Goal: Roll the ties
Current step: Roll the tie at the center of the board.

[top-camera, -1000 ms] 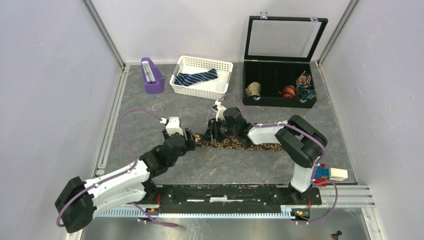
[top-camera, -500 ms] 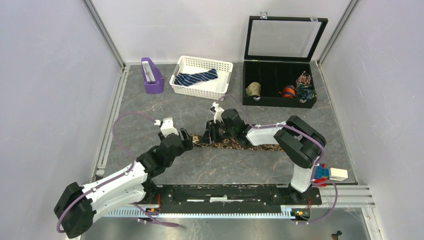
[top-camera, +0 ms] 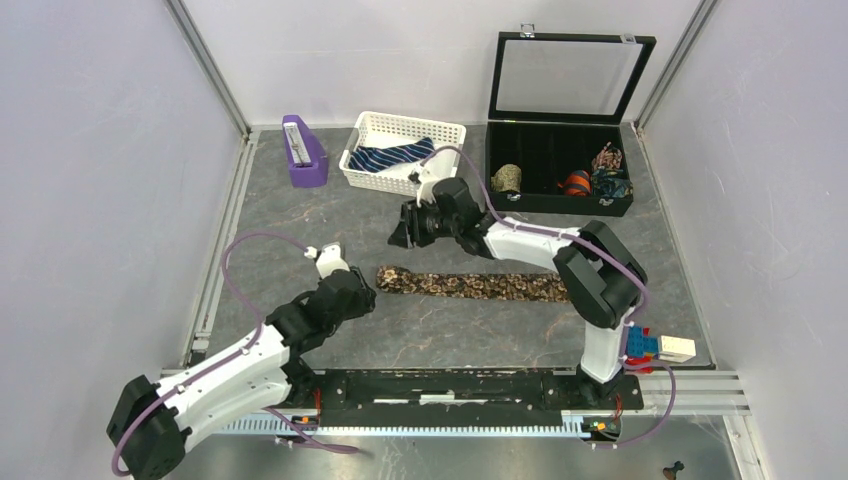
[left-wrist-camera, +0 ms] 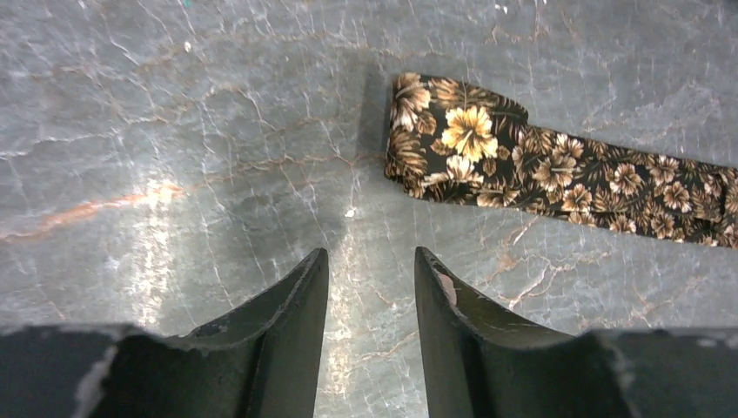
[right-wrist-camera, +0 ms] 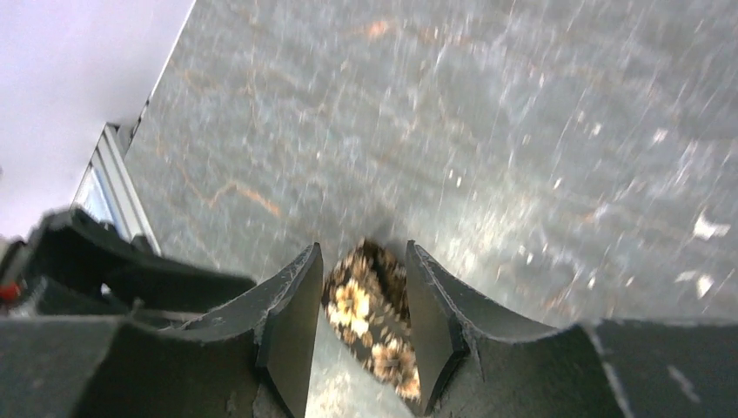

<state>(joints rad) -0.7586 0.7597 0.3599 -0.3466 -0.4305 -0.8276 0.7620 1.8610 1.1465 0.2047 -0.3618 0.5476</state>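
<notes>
The brown floral-print tie (top-camera: 470,286) lies flat across the middle of the table, its left end (left-wrist-camera: 452,139) folded over on itself. My left gripper (top-camera: 360,290) hovers just left of that end; its jaws (left-wrist-camera: 370,252) stand open over bare table. My right gripper (top-camera: 402,234) is raised behind the tie's left end, open. In the blurred right wrist view the tie (right-wrist-camera: 370,305) shows through the gap between the fingertips (right-wrist-camera: 361,248), apart from them. The navy striped tie (top-camera: 392,155) lies in the white basket (top-camera: 400,185).
A black compartment box (top-camera: 555,200) with its lid up stands at the back right and holds several rolled ties (top-camera: 508,178). A purple object (top-camera: 303,152) stands at the back left. Small blocks (top-camera: 675,348) sit by the right arm's base.
My right gripper has lifted off the brown tie and moved back towards the basket. My left gripper has drawn back a little and its jaws have narrowed. The tie's left end now lies uncovered.
</notes>
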